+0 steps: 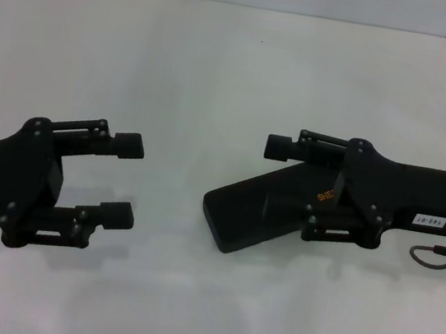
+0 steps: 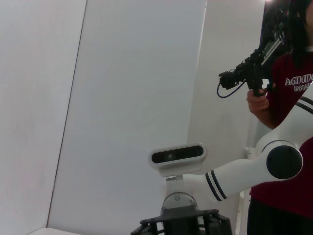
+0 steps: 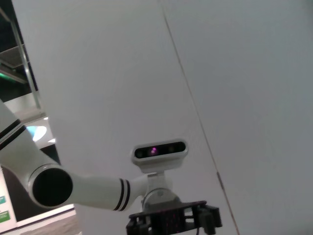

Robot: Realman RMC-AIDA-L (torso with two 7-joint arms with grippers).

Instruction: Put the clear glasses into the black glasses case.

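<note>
Case: the black glasses case (image 1: 254, 211) lies flat and closed on the white table (image 1: 219, 75), running at a slant from its rounded near-left corner up toward the right pincer; orange lettering shows on its top just beside that pincer's body.
Right pincer: the right gripper (image 1: 287, 184) reaches in from the right side, held well above the case's right end. Its far finger (image 1: 280, 147) juts out beyond the case's far edge, clear of it; the near finger is above the dark case. It is open, not clenched on the case.
Left pincer: the left gripper (image 1: 124, 180) lies at the left side, well apart from the case, its two fingers spread wide with bare table between them, grasping nothing. Fingertips point toward the case.
Clear glasses: cannot be made out anywhere on the table.
Left wrist view: a white wall, the other arm's white elbow (image 2: 279, 161) with its wrist camera (image 2: 177, 154), and a person in a dark red shirt (image 2: 293, 93).
Right wrist view: a white wall and the opposite arm's wrist camera (image 3: 160, 151).
</note>
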